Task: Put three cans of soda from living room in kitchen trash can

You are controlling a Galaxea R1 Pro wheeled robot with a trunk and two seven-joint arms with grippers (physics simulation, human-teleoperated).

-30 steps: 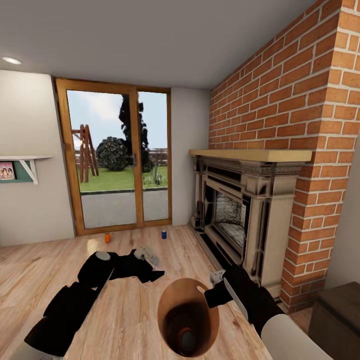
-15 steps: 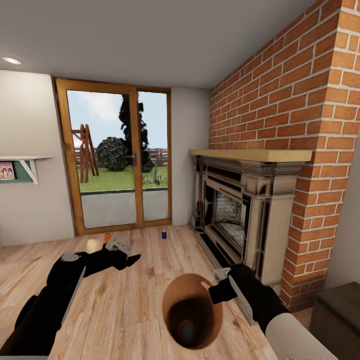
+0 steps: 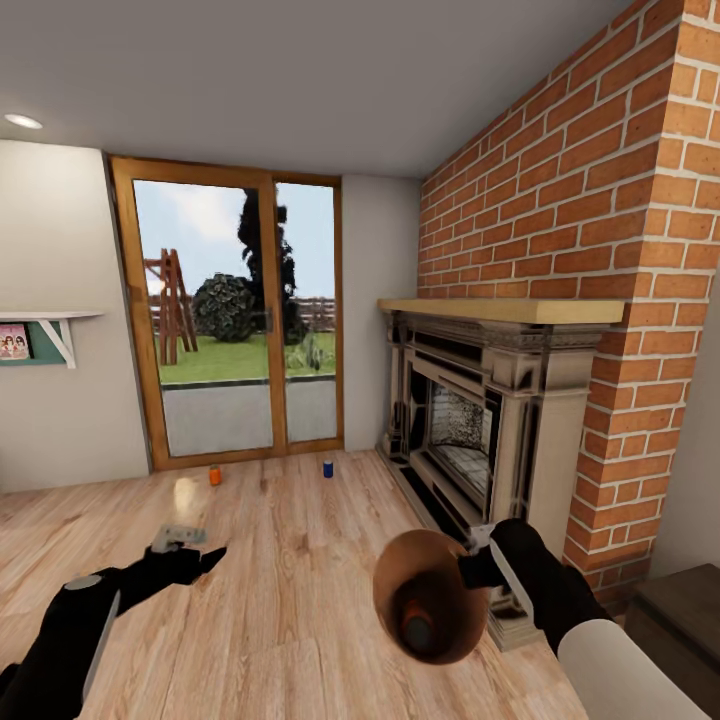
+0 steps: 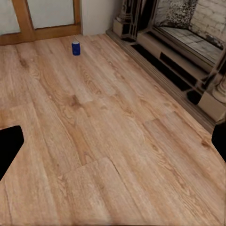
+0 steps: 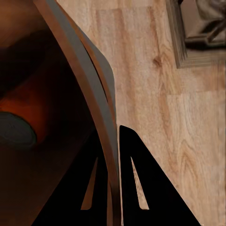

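Two cans of soda stand on the wood floor by the glass doors: an orange one [image 3: 214, 476] and a blue one [image 3: 327, 468] [image 4: 76, 48]. My right gripper [image 3: 478, 562] [image 5: 112, 137] is shut on the rim of the tash can [image 3: 430, 560] [image 5: 89, 82], which hangs tilted above the floor with its tan inside facing me. An orange can [image 3: 415, 628] [image 5: 19, 129] lies inside it. My left gripper [image 3: 186, 546] [image 4: 113, 146] is open and holds nothing, low over the floor, well short of both standing cans.
The ornate fireplace [image 3: 480, 420] and brick chimney [image 3: 620, 250] run along the right, close to the tash can. Wood-framed glass doors [image 3: 235, 320] close off the far wall. A wall shelf [image 3: 45, 335] is at the left. A dark cabinet corner [image 3: 675, 620] sits at lower right.
My left arm has swung down and to the left, away from the middle of the floor. My right arm has carried the tash can to the right, toward the fireplace, and tilted it more.
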